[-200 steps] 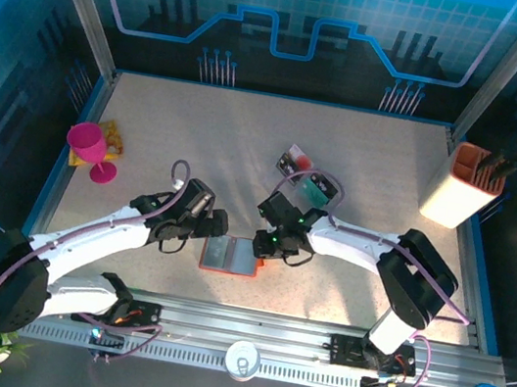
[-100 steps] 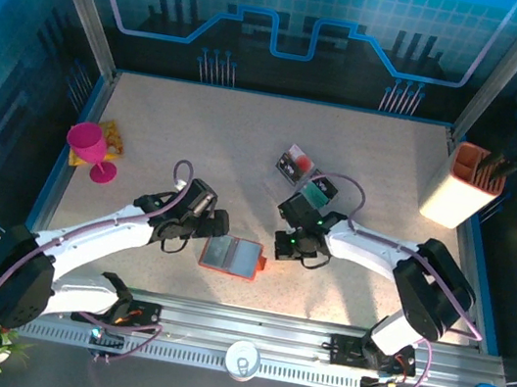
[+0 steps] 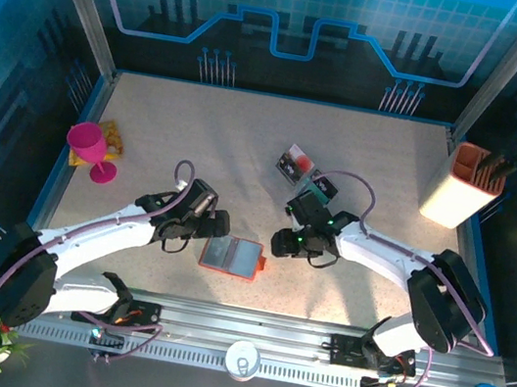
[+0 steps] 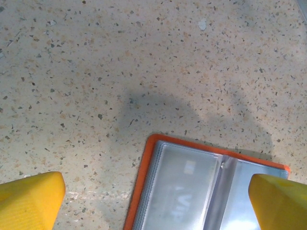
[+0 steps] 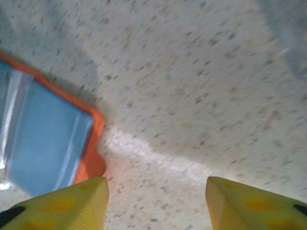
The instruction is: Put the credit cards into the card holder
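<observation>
The card holder (image 3: 231,256) lies open and flat on the table, with an orange rim and clear sleeves. In the left wrist view a pale card shows inside a sleeve of the card holder (image 4: 192,187). My left gripper (image 3: 214,225) hovers at its far-left corner, open wide (image 4: 153,206), with nothing held. My right gripper (image 3: 283,245) is just right of the holder, open (image 5: 156,201) over bare table. The holder's edge and snap tab (image 5: 93,165) are beside its left finger. Loose credit cards (image 3: 294,163) lie farther back, one white with a red blob.
A pink goblet (image 3: 88,147) and a yellow item (image 3: 112,137) stand at the left edge. A white and orange utensil pot (image 3: 464,183) stands at the back right. A can (image 3: 242,358) sits on the front rail. Bare table lies behind the left gripper.
My right gripper has drawn back to the right, off the card holder, and its jaws have opened. The left arm has stayed put.
</observation>
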You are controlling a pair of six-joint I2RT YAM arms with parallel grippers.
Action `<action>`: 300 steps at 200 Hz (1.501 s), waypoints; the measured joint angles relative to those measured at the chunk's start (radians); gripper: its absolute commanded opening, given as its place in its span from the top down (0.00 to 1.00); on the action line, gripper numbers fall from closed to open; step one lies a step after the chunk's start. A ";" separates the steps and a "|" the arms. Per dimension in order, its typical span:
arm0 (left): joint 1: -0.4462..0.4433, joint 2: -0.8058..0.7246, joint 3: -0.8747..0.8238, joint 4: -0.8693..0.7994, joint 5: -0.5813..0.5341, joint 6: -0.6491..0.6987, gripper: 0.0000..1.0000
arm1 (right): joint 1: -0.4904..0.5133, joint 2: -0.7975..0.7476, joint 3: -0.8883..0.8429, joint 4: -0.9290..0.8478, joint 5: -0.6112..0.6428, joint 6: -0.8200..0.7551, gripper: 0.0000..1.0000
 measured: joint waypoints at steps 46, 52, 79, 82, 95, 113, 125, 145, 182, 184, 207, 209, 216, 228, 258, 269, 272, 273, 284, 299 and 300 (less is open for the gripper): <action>0.000 0.003 0.000 0.006 0.000 0.000 0.01 | 0.105 0.044 0.001 0.013 -0.008 0.042 0.43; 0.000 0.003 0.000 0.006 0.000 0.000 0.01 | 0.109 0.053 0.001 0.016 -0.008 0.048 0.45; 0.000 0.003 0.000 0.006 0.000 0.000 0.01 | 0.110 0.083 0.001 0.028 -0.008 0.068 0.65; 0.000 0.003 0.001 0.006 0.000 0.000 0.01 | 0.110 0.086 0.002 0.028 -0.008 0.060 0.68; 0.000 0.003 0.001 0.006 0.000 0.000 0.01 | 0.108 0.095 0.008 0.027 -0.008 0.064 0.83; 0.000 0.003 0.001 0.006 0.000 0.000 0.01 | 0.100 0.103 0.024 0.037 -0.008 0.076 0.99; 0.000 0.003 0.001 0.006 0.000 0.000 0.01 | 0.082 0.103 0.026 0.050 -0.013 0.081 1.00; 0.000 0.005 0.001 0.006 0.000 0.000 0.01 | 0.036 0.103 0.024 0.074 -0.026 0.079 1.00; 0.000 0.013 0.001 0.007 0.000 0.000 0.01 | -0.044 0.061 -0.040 0.098 -0.031 0.080 1.00; 0.000 0.013 0.001 0.007 0.000 0.000 0.01 | -0.048 0.057 -0.043 0.098 -0.031 0.080 1.00; 0.000 0.021 0.001 0.014 0.003 0.000 0.01 | -0.069 0.018 -0.074 0.095 -0.031 0.079 1.00; 0.000 0.022 0.001 0.014 0.003 0.000 0.01 | -0.069 0.016 -0.076 0.095 -0.031 0.079 1.00; 0.000 0.024 0.001 0.015 0.003 0.000 0.01 | -0.070 0.004 -0.083 0.095 -0.031 0.079 1.00; -0.001 0.030 0.001 0.016 0.004 0.001 0.01 | -0.070 -0.010 -0.092 0.093 -0.032 0.079 0.88; -0.004 0.038 0.001 0.023 0.018 0.005 0.01 | -0.077 -0.050 -0.095 0.068 -0.034 0.072 0.65; -0.004 0.038 0.001 0.031 0.021 0.008 0.01 | -0.087 -0.079 -0.091 0.047 -0.034 0.063 0.61; -0.004 0.038 0.001 0.034 0.023 0.008 0.01 | -0.092 -0.088 -0.088 0.038 -0.033 0.060 0.60; -0.004 0.038 0.001 0.034 0.024 0.008 0.01 | -0.093 -0.089 -0.087 0.035 -0.034 0.058 0.60; -0.004 0.038 0.001 0.044 0.031 0.010 0.01 | -0.117 -0.121 -0.059 -0.003 -0.029 0.040 0.56; -0.006 0.038 0.001 0.054 0.043 0.019 0.01 | -0.161 -0.148 0.011 -0.052 -0.024 0.000 0.53; -0.006 0.038 0.001 0.054 0.044 0.020 0.01 | -0.164 -0.148 0.016 -0.055 -0.024 -0.003 0.53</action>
